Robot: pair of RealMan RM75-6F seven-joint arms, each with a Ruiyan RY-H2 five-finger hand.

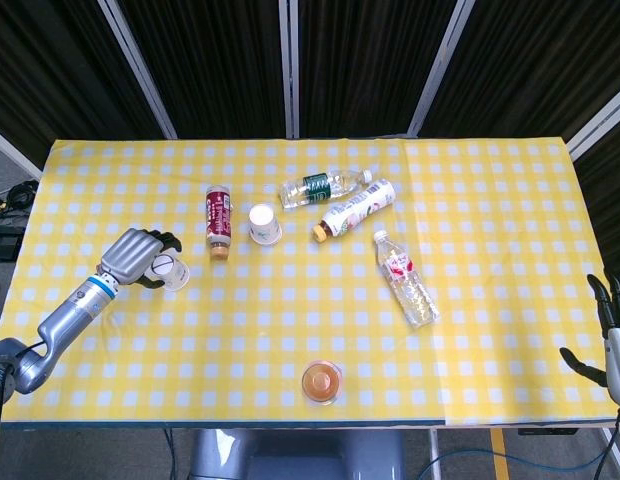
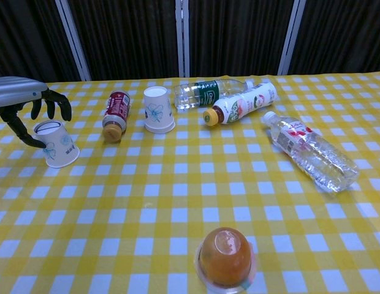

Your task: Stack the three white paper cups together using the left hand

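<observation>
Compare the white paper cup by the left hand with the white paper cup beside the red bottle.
The left cup stands straight, with the left hand curled over it; the middle cup stands straight, untouched, by the red bottle. Both are upside down with a blue print.

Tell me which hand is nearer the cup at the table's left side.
Left. The left hand is cupped over that upside-down cup, fingers around its top; the right hand hangs off the table's far right edge.

Matt paper cup on checked cloth.
</observation>
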